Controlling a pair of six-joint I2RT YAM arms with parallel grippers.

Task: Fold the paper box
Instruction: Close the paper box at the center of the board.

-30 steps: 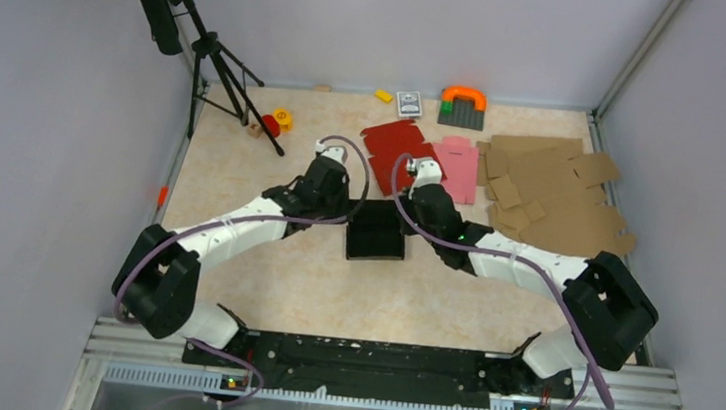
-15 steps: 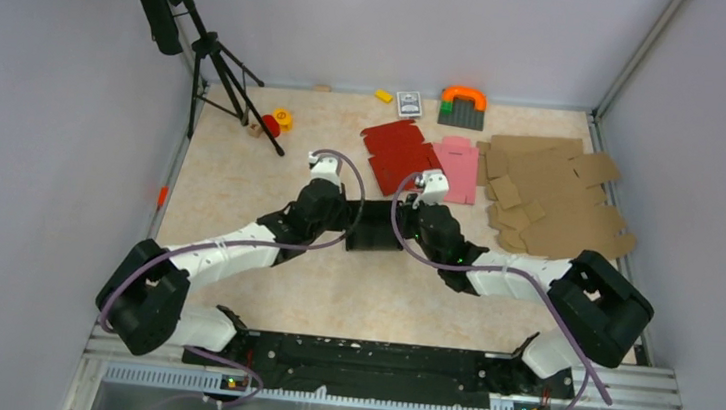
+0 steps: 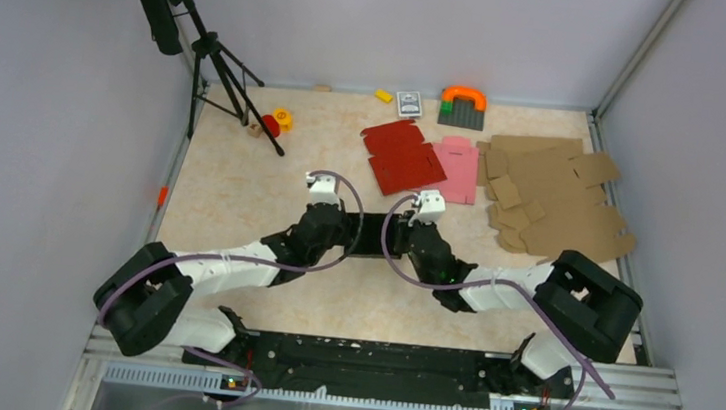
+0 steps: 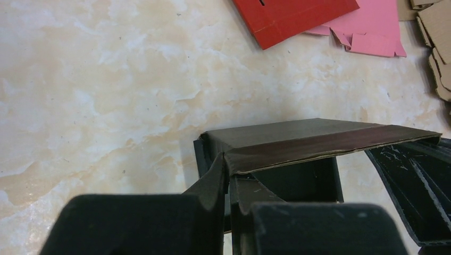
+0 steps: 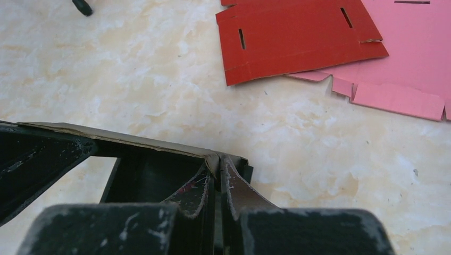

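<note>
Grey walls (image 3: 44, 134) enclose a marbled beige worktop (image 3: 240, 183). A red blank (image 3: 402, 156), a pink blank (image 3: 458, 164) and brown cardboard (image 3: 551, 193) lie toward the back. The half-formed black box (image 3: 376, 238) sits mid-worktop. The left fingers (image 4: 213, 186) and right fingers (image 5: 239, 191), pressed nearly together, each pinch one of its upper corners.

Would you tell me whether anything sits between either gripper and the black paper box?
Nothing visible does: the left gripper and right gripper each pinch the upper edge of the paper box. The red blank and pink blank lie beyond it.
</note>
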